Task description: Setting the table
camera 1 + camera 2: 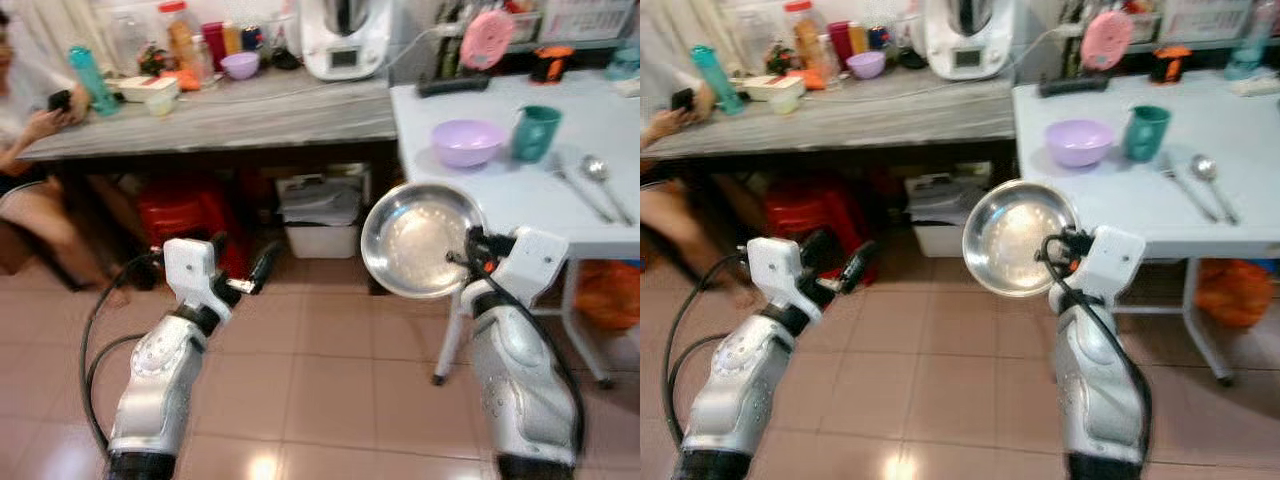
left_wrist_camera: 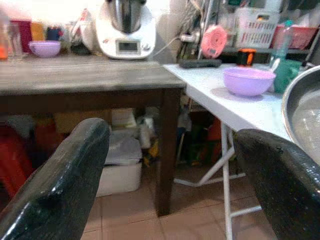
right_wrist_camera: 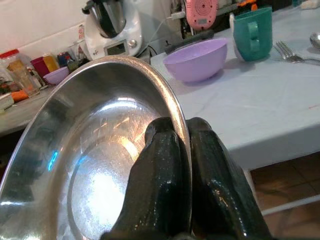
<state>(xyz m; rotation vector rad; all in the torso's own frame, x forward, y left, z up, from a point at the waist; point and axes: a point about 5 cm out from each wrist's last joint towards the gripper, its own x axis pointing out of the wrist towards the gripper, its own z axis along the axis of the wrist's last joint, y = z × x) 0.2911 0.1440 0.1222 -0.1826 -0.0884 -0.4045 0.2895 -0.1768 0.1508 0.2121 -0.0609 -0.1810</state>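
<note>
Carrying a steel plate point(image 1: 420, 240) by its rim, pinched between the right gripper point(image 3: 181, 131) fingers, just short of the white table point(image 1: 500, 190). Already laid there: purple bowl point(image 1: 466, 142), green cup point(image 1: 535, 132), fork point(image 1: 578, 184), spoon point(image 1: 603, 178). Plate not yet down. Holding nothing in the left gripper point(image 2: 165, 170) (fingers spread wide).

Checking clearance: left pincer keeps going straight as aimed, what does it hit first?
Probably the white kitchen machine or the wall behind it; the open left pincer points level, above the table top. Depth is uncertain.

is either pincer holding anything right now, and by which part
The right pincer grips the steel plate by its rim, one finger on each face. The left pincer is open and holds nothing.
</note>
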